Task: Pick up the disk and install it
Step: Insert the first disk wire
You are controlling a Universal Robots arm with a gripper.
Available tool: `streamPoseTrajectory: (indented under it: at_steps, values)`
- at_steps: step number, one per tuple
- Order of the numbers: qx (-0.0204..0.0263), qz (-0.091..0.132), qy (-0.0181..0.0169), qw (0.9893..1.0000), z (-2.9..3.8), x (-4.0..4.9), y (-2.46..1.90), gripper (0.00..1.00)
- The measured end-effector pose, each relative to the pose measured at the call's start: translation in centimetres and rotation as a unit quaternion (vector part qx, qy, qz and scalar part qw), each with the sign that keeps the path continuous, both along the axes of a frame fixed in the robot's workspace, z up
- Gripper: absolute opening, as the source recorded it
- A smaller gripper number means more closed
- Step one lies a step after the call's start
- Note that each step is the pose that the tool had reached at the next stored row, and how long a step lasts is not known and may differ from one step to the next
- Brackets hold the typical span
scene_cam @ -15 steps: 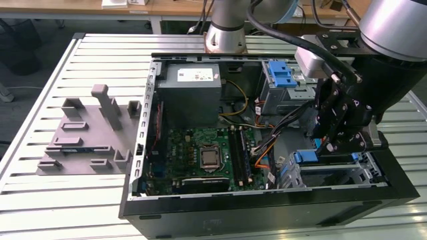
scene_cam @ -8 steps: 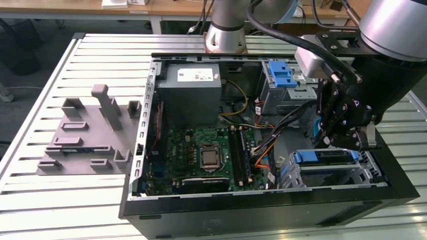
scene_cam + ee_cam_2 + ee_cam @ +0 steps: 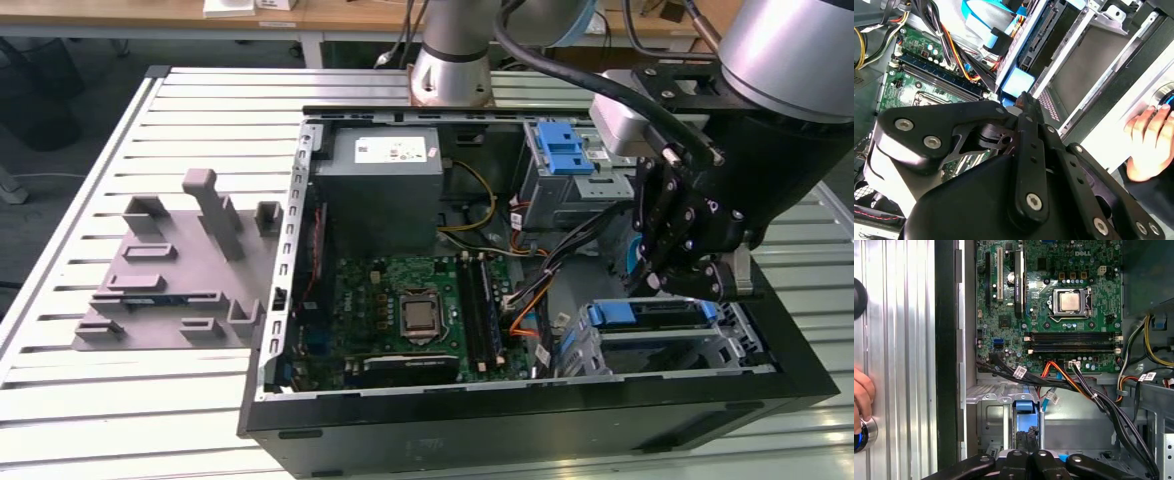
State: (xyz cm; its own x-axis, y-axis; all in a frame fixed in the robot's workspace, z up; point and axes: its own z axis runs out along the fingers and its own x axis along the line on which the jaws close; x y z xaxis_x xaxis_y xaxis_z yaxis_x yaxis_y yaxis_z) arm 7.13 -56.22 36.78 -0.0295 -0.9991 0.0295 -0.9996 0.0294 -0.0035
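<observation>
Slatted metal table (image 3: pixel 94 400): bears every item listed. Computer case (image 3: pixel 467 435), black, side panel off, lying flat: takes the centre of the exterior view and runs out toward three o'clock. Robot arm (image 3: pixel 801 60), grey and silver: enters at one o'clock and reaches down over the case's four o'clock corner. Grey plastic stand (image 3: pixel 174 270) with upright posts: on the table at nine o'clock of the case, apart from it. Motherboard (image 3: pixel 400 300), green: on the case floor, toward six o'clock. Power supply (image 3: pixel 387 165), grey box: at twelve o'clock of the motherboard. Upper drive bay (image 3: pixel 574 195), grey metal, topped by a blue bracket (image 3: pixel 567 150): at one o'clock inside the case. Lower drive cage (image 3: pixel 667 352), grey metal: at four o'clock inside the case. Disk (image 3: pixel 650 314): seated in the lower drive cage, its blue end handle (image 3: pixel 1024 407) facing outward. Gripper (image 3: pixel 701 290), black: hangs directly over the cage, with the disk at six o'clock of its tips in the exterior view. In both wrist views the tips sit just beside the handle, and contact cannot be told. Fingers brought together, nothing seen clamped between them. Person's hand (image 3: pixel 1148 144): rests on the table outside the case wall, beside a round silver button (image 3: pixel 1166 97).
</observation>
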Motion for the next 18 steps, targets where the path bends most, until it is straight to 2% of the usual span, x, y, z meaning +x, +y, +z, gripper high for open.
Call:
streamPoseTrajectory:
  at_steps: [10, 11, 15, 18]
  values:
    - [0.0000, 0.000, 0.0000, 1.0000, 0.00, 0.10, 0.00, 0.11]
    - [0.0001, 0.000, 0.0000, 1.0000, -0.01, 0.53, 0.00, 0.11]
    - [0.0001, 0.000, 0.0000, 1.0000, -0.03, 1.12, 0.00, 0.11]
    - [0.0001, 0.000, 0.0000, 1.0000, -0.06, 2.15, 0.00, 0.11]
